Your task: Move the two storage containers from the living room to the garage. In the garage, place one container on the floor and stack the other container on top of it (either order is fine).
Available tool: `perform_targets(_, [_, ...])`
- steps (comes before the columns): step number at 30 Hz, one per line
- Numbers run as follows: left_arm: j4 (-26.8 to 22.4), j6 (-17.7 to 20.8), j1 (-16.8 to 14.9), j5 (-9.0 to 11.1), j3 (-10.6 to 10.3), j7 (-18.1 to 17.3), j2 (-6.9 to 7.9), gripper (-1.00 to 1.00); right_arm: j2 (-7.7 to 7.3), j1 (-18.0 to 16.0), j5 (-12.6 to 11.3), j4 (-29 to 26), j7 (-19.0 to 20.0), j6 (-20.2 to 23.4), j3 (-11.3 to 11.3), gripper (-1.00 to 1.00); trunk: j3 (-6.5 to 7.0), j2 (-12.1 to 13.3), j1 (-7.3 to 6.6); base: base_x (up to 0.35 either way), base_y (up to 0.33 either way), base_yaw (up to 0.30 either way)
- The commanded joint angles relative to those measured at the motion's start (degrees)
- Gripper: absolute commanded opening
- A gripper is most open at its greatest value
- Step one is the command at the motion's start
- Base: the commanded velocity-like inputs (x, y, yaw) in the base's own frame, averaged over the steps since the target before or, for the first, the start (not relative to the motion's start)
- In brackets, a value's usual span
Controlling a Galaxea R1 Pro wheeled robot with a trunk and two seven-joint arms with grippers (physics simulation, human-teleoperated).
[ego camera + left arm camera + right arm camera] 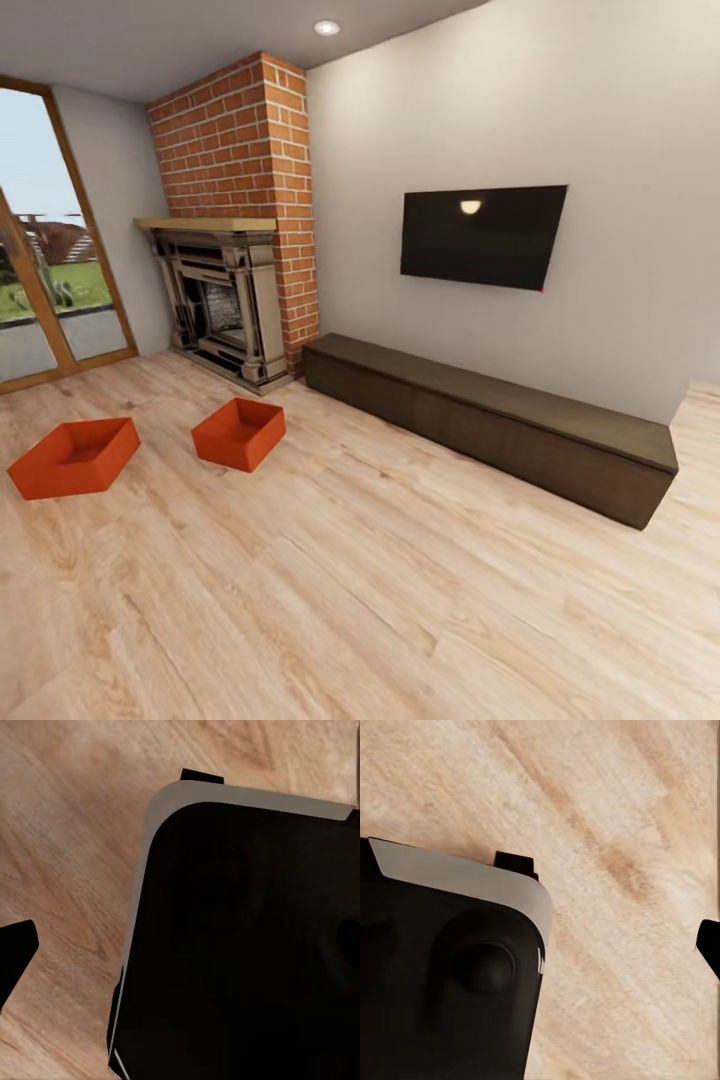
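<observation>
Both orange-red storage containers [75, 457] [239, 433] are sitting open-side up on the living room's wood plank floor [380, 590] near the fireplace [222, 305], awaiting pickup; I cannot tell either gripper's state.

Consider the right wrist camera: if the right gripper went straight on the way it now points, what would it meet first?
Most likely the light wood plank floor, which lies ahead beyond a dark part of the robot's base. Depth is unclear, and the fingertips barely show.
</observation>
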Motion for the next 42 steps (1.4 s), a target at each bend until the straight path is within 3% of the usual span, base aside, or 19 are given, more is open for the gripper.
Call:
perform_targets(1, [0.00, -0.13, -0.02, 0.26, 0.08, 0.05, -0.01, 1.00, 0.03, -0.05, -0.44, 0.14, -0.02, -0.28, 0.48, 1.00, -0.05, -0.02, 0.03, 0.323, 0.000, 0.012])
perform_targets(42, [0.00, -0.13, -0.02, 0.26, 0.10, 0.05, -0.01, 1.00, 0.04, -0.05, -0.42, 0.13, -0.02, -0.20, 0.48, 1.00, -0.05, -0.02, 0.03, 0.323, 0.000, 0.000])
